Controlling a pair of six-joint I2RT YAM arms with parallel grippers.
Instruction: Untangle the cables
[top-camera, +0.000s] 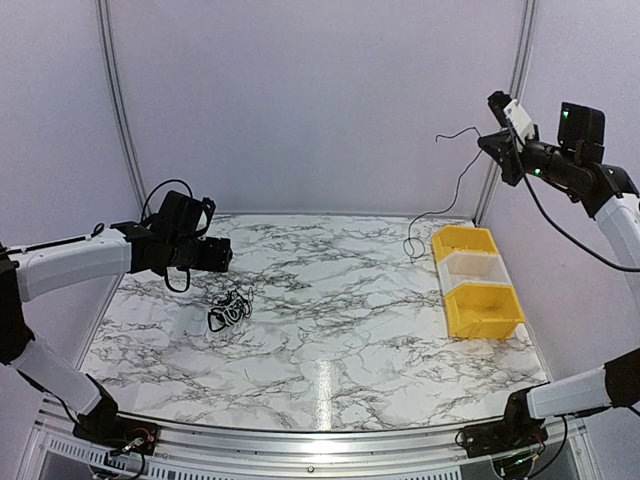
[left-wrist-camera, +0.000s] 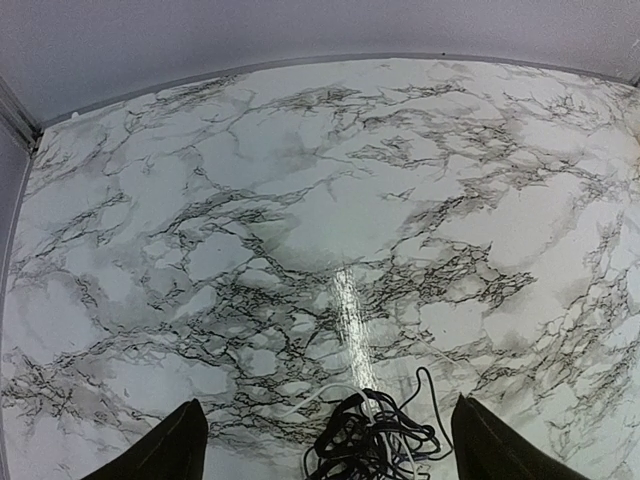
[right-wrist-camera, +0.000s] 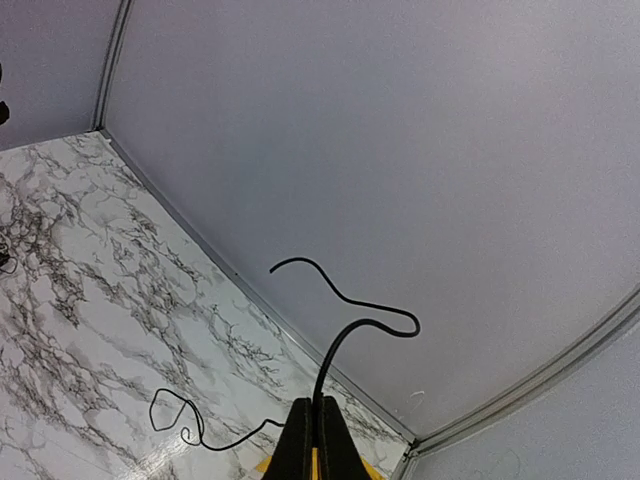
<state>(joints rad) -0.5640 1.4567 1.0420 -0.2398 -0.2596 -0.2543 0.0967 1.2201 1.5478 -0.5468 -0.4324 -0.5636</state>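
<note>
Main item: tangle (top-camera: 230, 310) of black cables with one pale strand, lying on table (top-camera: 350, 340), left of centre, unsorted. One black cable (top-camera: 457, 185) hangs apart from it, held up by right gripper (top-camera: 492, 142), clamped on it. Its tail curls beside bins (top-camera: 485, 318). Over the tangle: left gripper (top-camera: 222, 255), fingers wide apart, empty. Progress, judged: one cable out, most left. Legible writing: none.

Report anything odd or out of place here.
One thin black cable hangs in the air, pinched by the raised right gripper, its tail curled on the table beside the far yellow bin, far from the tangled bundle at left.
</note>
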